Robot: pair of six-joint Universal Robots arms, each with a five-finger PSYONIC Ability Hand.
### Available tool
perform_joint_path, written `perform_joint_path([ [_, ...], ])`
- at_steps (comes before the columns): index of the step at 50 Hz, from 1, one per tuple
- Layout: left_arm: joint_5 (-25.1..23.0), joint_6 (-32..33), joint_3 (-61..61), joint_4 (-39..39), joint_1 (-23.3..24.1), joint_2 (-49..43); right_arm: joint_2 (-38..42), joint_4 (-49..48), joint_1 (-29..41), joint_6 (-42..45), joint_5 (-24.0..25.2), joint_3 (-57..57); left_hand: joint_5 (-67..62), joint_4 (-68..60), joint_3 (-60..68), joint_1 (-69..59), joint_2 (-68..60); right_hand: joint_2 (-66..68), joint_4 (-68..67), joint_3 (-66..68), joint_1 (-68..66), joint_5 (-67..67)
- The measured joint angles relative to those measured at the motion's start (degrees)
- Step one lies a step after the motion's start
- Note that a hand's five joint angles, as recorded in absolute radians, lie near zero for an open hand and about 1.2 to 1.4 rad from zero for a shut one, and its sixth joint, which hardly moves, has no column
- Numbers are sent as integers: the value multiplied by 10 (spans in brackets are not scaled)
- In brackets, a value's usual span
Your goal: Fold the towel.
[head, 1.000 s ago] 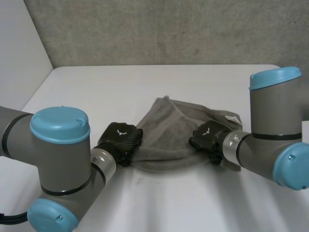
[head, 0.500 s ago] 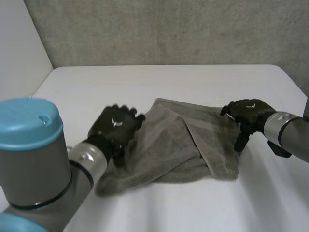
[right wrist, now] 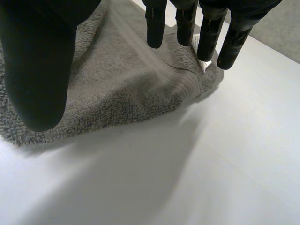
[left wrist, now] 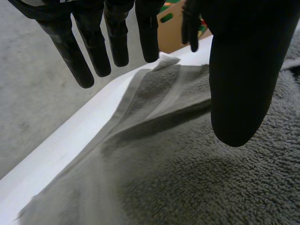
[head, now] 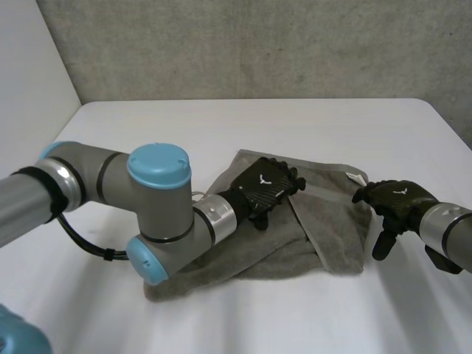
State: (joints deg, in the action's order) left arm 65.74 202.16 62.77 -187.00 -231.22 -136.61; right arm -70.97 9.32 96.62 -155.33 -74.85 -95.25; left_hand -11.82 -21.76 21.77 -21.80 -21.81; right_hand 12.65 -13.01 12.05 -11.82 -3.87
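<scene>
Item under inspection: one grey towel [head: 332, 228], lying on the white table [head: 258, 125] a little right of centre and towards the near side. It is not flat. One layer is folded over another, with a hemmed edge running diagonally across the top, and the near left edge is bunched and uneven. A small white tag [head: 356, 177] shows at the far right corner.

Left hand [head: 265, 188]: positioned over the middle of the towel, on the folded upper layer, with the left arm [head: 158, 214] bent across in front of it. In the left wrist view the fingers [left wrist: 79, 51] are straight and spread, the thumb [left wrist: 239, 70] stands apart from them, and nothing is grasped. The towel [left wrist: 187, 178] lies beneath the palm, its hemmed border beyond the fingertips. Whether the palm actually touches the cloth cannot be determined.

Right hand [head: 394, 200]: just beside the towel's right edge, over bare table. In the right wrist view the fingers [right wrist: 206, 33] are straight, slightly apart and pointing downward, with the thumb [right wrist: 37, 61] held wide of them. The hand is released and grasps nothing. The towel [right wrist: 122, 79] corner with the white tag [right wrist: 205, 65] sits at its fingertips, and the cloth's thick rounded fold edge lies between thumb and fingers.

Surroundings: grey concrete wall [head: 258, 44] behind the table
</scene>
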Motion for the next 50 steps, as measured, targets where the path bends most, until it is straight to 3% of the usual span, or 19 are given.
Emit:
perform_joint_path([
  [10,-58,11,-57,-14,5,-51,-13,-5,-32,0,29,-30,-64,-64,65,-65,-64,0,0,0,0,0],
  [20,-60,11,-108,-10,15,-87,-15,-9,-36,1,32,-42,-166,-168,167,-168,-167,0,0,0,0,0],
  [50,-62,34,-154,-6,37,-138,-15,-12,-35,10,33,-45,-215,-217,217,-217,-217,0,0,0,0,0],
])
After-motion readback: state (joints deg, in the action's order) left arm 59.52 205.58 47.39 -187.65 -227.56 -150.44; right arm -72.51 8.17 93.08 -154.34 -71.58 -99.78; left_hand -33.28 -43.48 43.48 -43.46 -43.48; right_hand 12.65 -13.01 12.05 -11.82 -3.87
